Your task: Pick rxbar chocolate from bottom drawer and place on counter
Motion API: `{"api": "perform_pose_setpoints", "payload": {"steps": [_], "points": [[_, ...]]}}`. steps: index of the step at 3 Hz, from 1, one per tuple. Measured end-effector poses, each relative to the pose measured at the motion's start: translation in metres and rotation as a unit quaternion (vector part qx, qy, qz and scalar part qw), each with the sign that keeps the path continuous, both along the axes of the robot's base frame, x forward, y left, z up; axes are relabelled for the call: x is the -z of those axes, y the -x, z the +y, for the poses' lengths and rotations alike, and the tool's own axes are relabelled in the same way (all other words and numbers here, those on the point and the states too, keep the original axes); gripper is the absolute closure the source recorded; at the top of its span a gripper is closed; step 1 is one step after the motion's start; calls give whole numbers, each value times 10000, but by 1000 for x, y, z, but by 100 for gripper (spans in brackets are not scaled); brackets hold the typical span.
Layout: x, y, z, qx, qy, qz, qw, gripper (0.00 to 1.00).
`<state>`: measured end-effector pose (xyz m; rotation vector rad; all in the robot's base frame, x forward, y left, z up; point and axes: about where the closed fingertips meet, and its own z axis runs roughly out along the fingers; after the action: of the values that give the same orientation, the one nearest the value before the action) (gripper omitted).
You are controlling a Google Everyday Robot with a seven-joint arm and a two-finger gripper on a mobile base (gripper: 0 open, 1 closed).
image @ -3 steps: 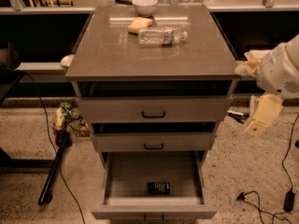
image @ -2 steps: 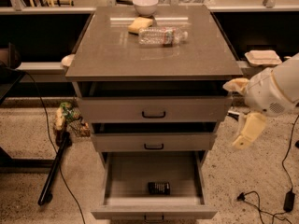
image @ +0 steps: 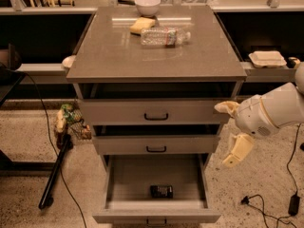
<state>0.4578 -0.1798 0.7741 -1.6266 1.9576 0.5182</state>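
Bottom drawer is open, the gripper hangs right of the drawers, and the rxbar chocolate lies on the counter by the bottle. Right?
No: the camera view shows the rxbar chocolate in the open bottom drawer, not on the counter. The gripper, open, does hang right of the drawers.

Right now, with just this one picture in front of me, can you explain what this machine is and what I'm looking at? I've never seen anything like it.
There is one picture, looking at the front of a grey drawer cabinet from a little above. The pale rounded shape on the right is a robot arm. Its gripper, at the arm's left end beside the cabinet's right edge, has its jaws open and holds nothing. On the counter sit a white bowl, a yellow block and a clear bottle lying on its side. The bottom drawer is pulled out, and a small dark bar, the rxbar chocolate, lies flat in its tray near the front.
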Motion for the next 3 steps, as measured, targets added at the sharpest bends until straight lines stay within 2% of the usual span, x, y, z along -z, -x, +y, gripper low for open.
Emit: {"api": "perform_pose_setpoints", "payload": {"steps": [1, 3], "points": [[36, -3, 8, -39, 83, 96, 9999, 0], [184, 6, 21, -38, 106, 232, 9997, 0]]}}
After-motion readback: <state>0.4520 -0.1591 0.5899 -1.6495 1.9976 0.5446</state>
